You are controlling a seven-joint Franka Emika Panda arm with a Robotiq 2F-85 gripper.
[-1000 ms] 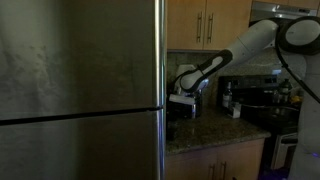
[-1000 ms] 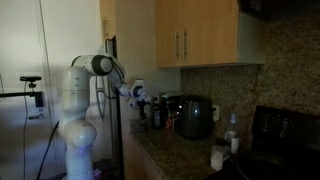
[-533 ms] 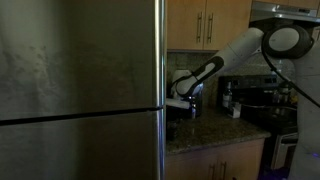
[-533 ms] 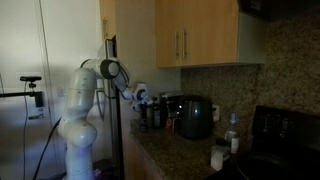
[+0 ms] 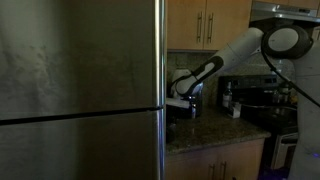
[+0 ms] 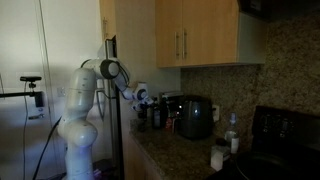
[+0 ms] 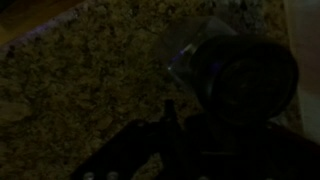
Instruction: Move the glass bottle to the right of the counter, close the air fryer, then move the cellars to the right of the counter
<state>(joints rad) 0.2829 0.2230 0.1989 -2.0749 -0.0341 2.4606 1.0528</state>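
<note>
The speckled counter (image 6: 185,150) runs from the fridge to the stove. My gripper (image 6: 145,99) (image 5: 183,97) hangs at its fridge end, right against a slim dark glass bottle (image 6: 156,113). The wrist view is very dark. It shows a round dark top with a clear glass rim (image 7: 235,72) just beyond one finger (image 7: 168,112), and I cannot make out how the jaws stand. The black air fryer (image 6: 194,117) stands just past the bottle. Small pale containers (image 6: 217,156), possibly the cellars, sit near the stove.
A tall steel fridge (image 5: 80,90) fills the side by my gripper. Wooden wall cabinets (image 6: 195,35) hang over the counter. A black stove (image 6: 285,135) closes the far end, with a pale-topped bottle (image 5: 228,100) beside it.
The arm's shoulder and elbow shifted toward the counter in the first half second. The gripper stayed by the bottle. It moved a little down and sideways, and its jaws partly closed.
</note>
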